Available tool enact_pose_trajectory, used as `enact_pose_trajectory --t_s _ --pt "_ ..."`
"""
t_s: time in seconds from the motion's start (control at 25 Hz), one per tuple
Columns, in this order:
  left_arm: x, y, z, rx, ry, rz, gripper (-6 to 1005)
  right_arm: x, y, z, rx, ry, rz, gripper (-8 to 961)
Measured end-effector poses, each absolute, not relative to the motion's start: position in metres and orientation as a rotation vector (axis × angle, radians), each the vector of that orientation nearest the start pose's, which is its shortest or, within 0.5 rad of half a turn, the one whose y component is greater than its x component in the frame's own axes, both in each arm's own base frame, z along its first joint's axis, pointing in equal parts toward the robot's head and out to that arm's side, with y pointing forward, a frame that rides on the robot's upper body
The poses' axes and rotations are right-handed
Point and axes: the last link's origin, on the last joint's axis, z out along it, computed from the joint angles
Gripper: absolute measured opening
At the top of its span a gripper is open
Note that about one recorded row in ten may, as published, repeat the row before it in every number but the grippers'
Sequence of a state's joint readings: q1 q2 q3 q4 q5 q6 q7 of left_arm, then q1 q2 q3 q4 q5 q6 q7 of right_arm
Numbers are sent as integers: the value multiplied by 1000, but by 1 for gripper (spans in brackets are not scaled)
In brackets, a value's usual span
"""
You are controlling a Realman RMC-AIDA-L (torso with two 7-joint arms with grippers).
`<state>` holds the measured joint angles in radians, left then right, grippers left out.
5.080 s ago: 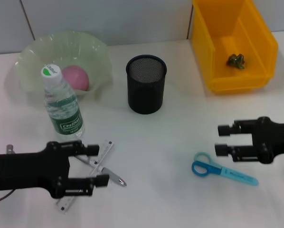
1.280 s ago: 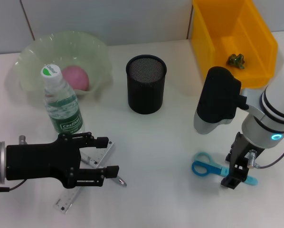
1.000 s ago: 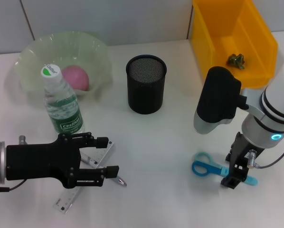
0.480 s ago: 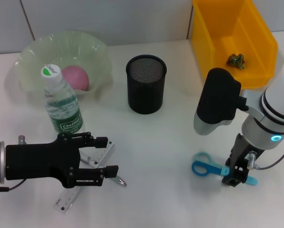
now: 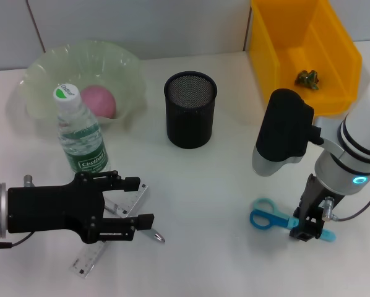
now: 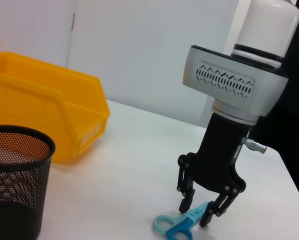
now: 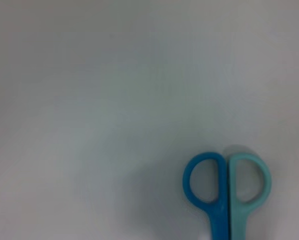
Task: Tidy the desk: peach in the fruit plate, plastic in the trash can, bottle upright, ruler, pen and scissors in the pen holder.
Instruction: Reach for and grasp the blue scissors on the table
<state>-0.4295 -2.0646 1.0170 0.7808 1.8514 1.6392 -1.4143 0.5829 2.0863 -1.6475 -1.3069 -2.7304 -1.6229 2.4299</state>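
While the right gripper (image 5: 304, 228) points straight down over the scissors (image 5: 285, 220), we see from the left wrist view that its fingers (image 6: 186, 200) are spread, one on either side of the blue sheath, tips at the desk (image 5: 222, 185) and not clamped on it. From the head view, the gripper body covers the middle of the scissors; only the loop handles and the sheath's far end show. The right wrist view gives us just the two handles (image 7: 227, 187), the blades cut off at the picture's edge.

Over on the left, the left gripper (image 5: 135, 201) lies low and level above the near-left part of the desk, fingers apart and holding nothing. Under it we catch the clear ruler (image 5: 107, 238), mostly hidden, one end poking out toward us and the other past the upper finger. The pen (image 5: 145, 229) is nearly all covered too; we make out its metallic tip beside the lower finger.

Behind that, the bottle (image 5: 81, 136) stands upright, just in front of the fruit plate (image 5: 43, 74), and the peach (image 5: 99, 102) sits in the plate, partly blocked by the bottle's cap. The pen holder (image 5: 190, 110) stands mid-desk. The trash can (image 5: 305, 55) is at the far right, its top cut off, with a small crumpled green thing (image 5: 309, 78) inside that we cannot identify.
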Motion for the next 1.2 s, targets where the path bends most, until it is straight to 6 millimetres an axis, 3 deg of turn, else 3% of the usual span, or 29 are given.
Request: enact_pose_trajectory --t_s 0.76,1.2 --pt "-246 298 -13 -2952 -492 -681 795 202 322 -36 -2709 578 -987 260" --pt "-245 299 -12 -2951 -491 -681 794 202 321 -36 -2710 575 -990 264"
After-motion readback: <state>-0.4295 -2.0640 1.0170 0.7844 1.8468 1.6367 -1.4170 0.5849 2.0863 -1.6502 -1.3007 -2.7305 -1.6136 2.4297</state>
